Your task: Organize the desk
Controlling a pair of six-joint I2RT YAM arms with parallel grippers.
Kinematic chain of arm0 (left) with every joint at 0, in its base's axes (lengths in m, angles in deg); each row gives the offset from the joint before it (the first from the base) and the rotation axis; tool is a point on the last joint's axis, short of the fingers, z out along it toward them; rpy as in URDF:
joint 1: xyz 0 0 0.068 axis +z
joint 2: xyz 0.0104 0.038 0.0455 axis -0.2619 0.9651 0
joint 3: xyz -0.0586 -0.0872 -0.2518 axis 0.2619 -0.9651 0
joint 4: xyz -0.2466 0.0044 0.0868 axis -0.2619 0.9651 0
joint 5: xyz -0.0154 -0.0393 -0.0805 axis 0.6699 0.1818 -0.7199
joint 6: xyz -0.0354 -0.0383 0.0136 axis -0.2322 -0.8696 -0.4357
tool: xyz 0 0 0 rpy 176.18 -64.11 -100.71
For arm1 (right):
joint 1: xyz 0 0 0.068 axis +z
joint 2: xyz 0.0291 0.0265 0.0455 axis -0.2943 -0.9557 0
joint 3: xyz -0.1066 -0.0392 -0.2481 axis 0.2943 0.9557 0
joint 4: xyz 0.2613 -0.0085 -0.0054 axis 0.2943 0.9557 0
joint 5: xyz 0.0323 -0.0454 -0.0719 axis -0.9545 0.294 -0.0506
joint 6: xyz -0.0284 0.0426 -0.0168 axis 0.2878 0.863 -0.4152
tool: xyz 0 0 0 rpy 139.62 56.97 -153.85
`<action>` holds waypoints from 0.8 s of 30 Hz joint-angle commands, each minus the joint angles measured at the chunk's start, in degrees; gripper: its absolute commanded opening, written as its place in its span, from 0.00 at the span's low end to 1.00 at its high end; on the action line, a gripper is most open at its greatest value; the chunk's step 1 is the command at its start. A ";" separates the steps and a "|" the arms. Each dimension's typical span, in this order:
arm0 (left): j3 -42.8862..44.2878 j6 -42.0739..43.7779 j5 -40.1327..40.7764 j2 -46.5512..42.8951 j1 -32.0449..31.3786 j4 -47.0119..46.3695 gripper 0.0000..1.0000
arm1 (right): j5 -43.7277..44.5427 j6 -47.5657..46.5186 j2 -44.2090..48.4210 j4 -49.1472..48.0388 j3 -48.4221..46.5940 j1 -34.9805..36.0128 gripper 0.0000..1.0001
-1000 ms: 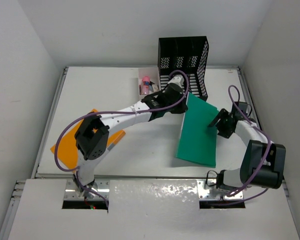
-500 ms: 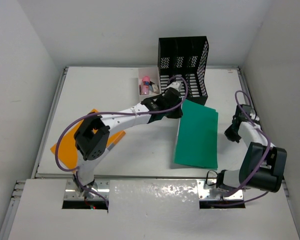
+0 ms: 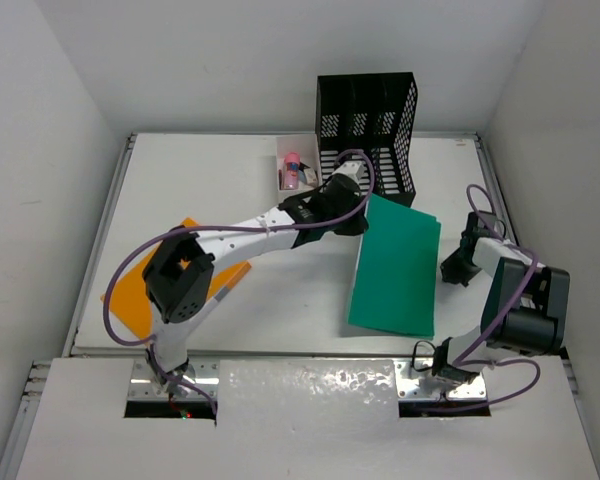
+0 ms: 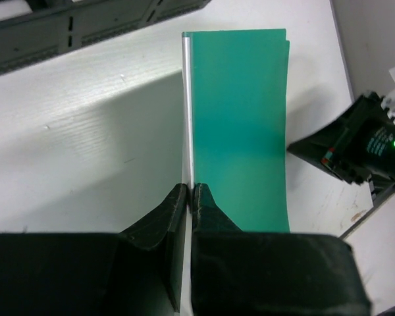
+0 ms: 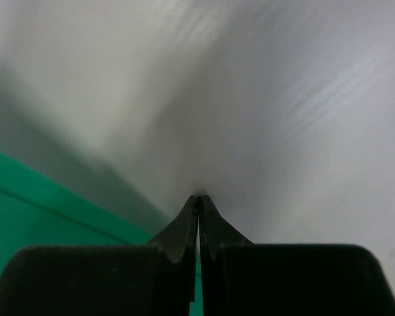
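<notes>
A green folder is held at a tilt over the white desk, right of centre. My left gripper is shut on the folder's far left corner. In the left wrist view the black jaws pinch the folder along its pale spine edge. My right gripper sits just off the folder's right edge, shut with nothing in it. In the right wrist view the closed fingertips point at bare desk, with the green folder at the lower left.
A black mesh file rack stands at the back, with a small white box holding a pink item to its left. An orange folder lies at the near left under the left arm. White walls enclose the desk.
My right gripper has left the folder's right edge, pulled away to the right and shut. The folder is still held at a tilt over the desk. The left gripper keeps its hold.
</notes>
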 commanded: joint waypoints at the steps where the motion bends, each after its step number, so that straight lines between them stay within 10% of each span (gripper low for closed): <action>1: -2.31 -1.16 -4.85 -1.85 -0.15 -6.35 0.00 | -7.98 2.26 -5.25 -3.12 2.58 0.10 0.00; 16: -3.45 -3.53 -15.76 2.11 -0.32 -13.91 0.01 | -12.12 2.26 -10.09 -5.58 3.11 0.01 0.00; 24: -3.54 -3.80 -18.31 4.21 -0.24 -15.84 0.21 | -12.38 2.08 -10.44 -5.76 3.46 0.10 0.00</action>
